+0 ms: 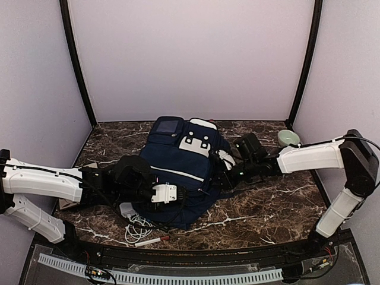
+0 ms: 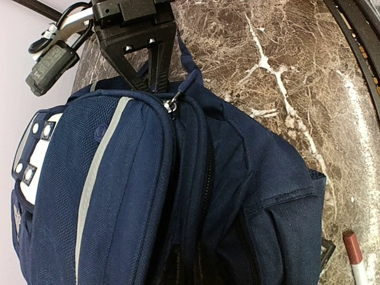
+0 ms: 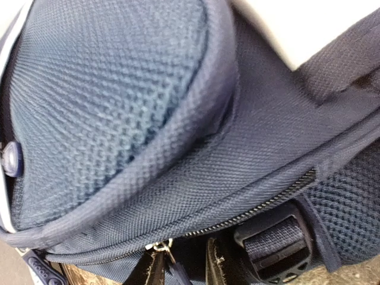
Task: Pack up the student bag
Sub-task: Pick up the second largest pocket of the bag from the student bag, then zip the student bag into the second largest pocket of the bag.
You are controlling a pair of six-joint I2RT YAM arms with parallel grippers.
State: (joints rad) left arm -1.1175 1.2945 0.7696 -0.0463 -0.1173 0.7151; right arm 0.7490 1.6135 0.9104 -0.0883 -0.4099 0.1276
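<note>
the desk (image 1: 267, 202) is dark marble, and the student bag (image 1: 178, 160) lies flat in the middle of it, front pockets up, with 1 arm reaching in from each side. the left tool (image 2: 153, 83) sits at the bag's near edge, right over the fabric. its 2 fingers are drawn close together, but their tips drop behind the fabric, so i cannot tell whether they pinch it. the right tool (image 3: 185, 249) is hard against the bag's right side, its fingers a little apart with a zip slider (image 3: 161, 246) between them. i cannot tell if it has a hold either.

off by the right wall stands a green bowl (image 1: 288, 138). near the front edge lie a white charger (image 1: 126, 209), its tangled cable (image 1: 138, 228) and a red-tipped pen (image 1: 151, 241), all outside the bag.

to my eye the packing has barely begun: the zips look mostly closed, nothing shows inside, and the opening comes first, then the loose things.
</note>
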